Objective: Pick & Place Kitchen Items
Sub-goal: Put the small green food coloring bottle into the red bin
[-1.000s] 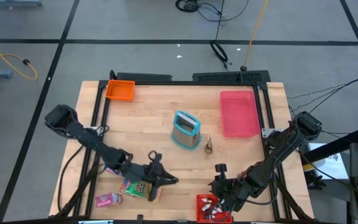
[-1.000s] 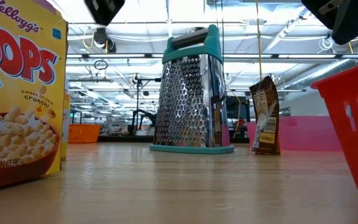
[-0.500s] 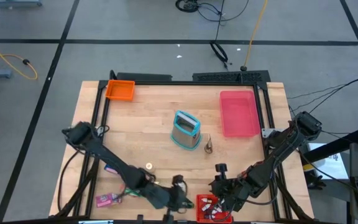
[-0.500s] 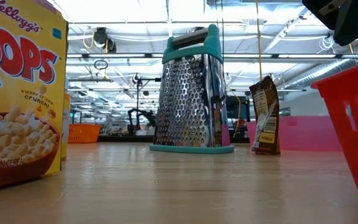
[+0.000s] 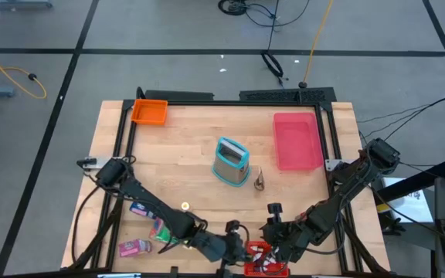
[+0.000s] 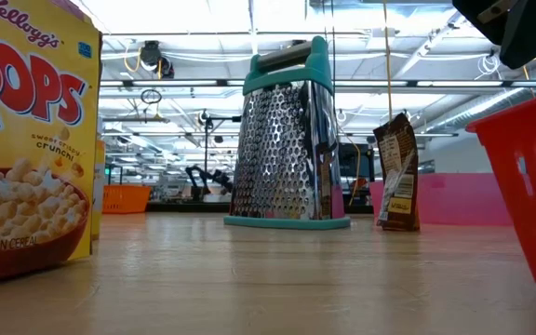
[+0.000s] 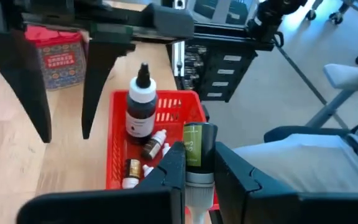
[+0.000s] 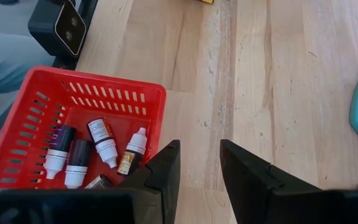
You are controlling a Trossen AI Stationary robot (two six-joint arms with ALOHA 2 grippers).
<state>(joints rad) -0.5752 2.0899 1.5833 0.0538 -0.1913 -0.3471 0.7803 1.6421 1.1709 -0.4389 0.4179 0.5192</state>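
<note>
While the left gripper [image 7: 194,163] hangs over the red basket [image 5: 266,260] at the bench's [image 5: 191,154] front edge, its fingers are clamped on a small green-labelled bottle [image 7: 196,149] held above the basket's rim. Several little bottles [image 8: 104,149] already lie inside the basket. The right gripper [image 8: 199,163] hovers just beside it, fingers apart and holding nothing. Snack packets [image 5: 134,247] lie on the bench to the left, and a grater [image 5: 231,161] stands at the centre, well apart.
</note>
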